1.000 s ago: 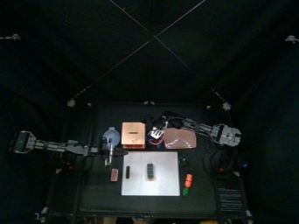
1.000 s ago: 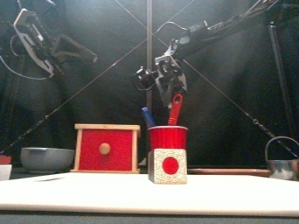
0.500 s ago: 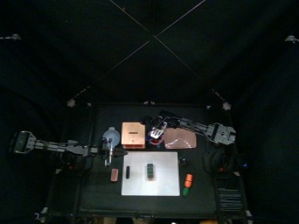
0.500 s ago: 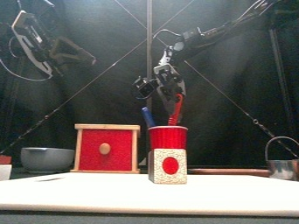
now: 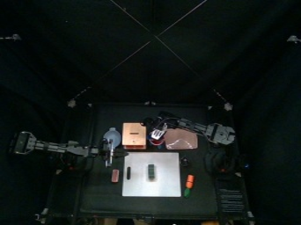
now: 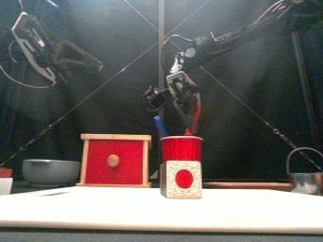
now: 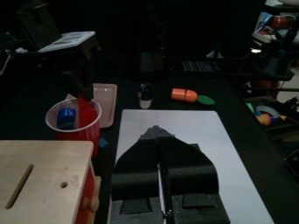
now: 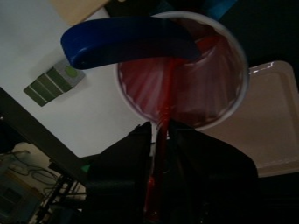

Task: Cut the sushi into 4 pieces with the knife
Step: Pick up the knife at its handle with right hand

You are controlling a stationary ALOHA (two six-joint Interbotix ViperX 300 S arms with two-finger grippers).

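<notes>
With the right gripper (image 6: 183, 99), closes on the red knife (image 6: 192, 119) at its upper end, lower end down in the red cup (image 6: 180, 149) at the table's far middle; blue knife (image 6: 159, 126) leaning beside it in that cup; left gripper (image 7: 160, 136) closed on nothing, just left of the white cutting board (image 5: 165, 180); sushi roll (image 5: 152, 170) lying mid-board, nearer than the cup.

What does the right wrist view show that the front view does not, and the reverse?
Only the right wrist view: the cup from inside, the tray from above, the sushi along its side. Only the front view: the bowl, the cutter, the red drawer front of the box, the sushi's white and red end. Both: the cup, the blue knife and the red knife in it, the board, and the right gripper closing on the red knife.
</notes>
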